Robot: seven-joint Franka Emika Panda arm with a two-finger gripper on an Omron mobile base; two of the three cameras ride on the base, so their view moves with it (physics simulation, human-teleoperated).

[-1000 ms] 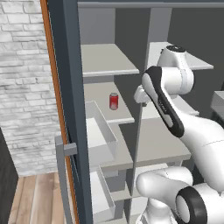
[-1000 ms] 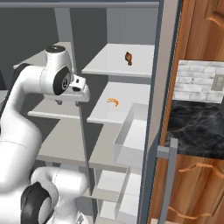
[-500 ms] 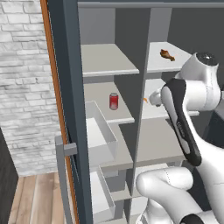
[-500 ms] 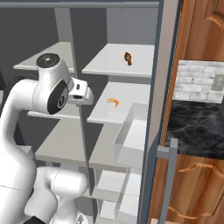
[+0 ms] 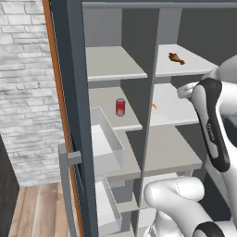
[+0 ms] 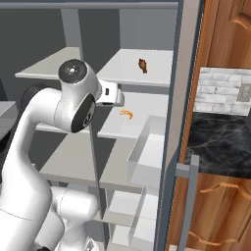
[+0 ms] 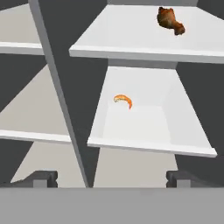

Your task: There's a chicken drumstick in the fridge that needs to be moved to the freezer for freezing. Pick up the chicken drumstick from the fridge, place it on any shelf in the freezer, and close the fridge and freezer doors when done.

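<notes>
The chicken drumstick (image 5: 176,58) (image 6: 142,65) (image 7: 169,19) lies on the top shelf of the fridge (image 5: 185,139), the wider right half of the unit. My gripper (image 7: 111,179) (image 6: 117,96) hangs open in front of the fridge at the level of the second shelf, below and short of the drumstick, with nothing between its fingertips (image 7: 43,178). The freezer (image 5: 115,134), on the left, has narrow pale shelves (image 5: 113,65). Both doors stand open: the freezer door (image 5: 69,115) at the left and the fridge door (image 6: 176,122) at the right.
A thin orange curved bit (image 7: 124,101) (image 5: 154,106) lies on the fridge's second shelf. A red soda can (image 5: 120,107) stands on the freezer's second shelf. Pale bins (image 5: 106,143) (image 6: 147,152) jut out below. The grey divider (image 7: 57,87) runs between the halves.
The arm has swung right, from in front of the divider to the fridge half, and the jaws have spread wider. The drumstick has not moved.
</notes>
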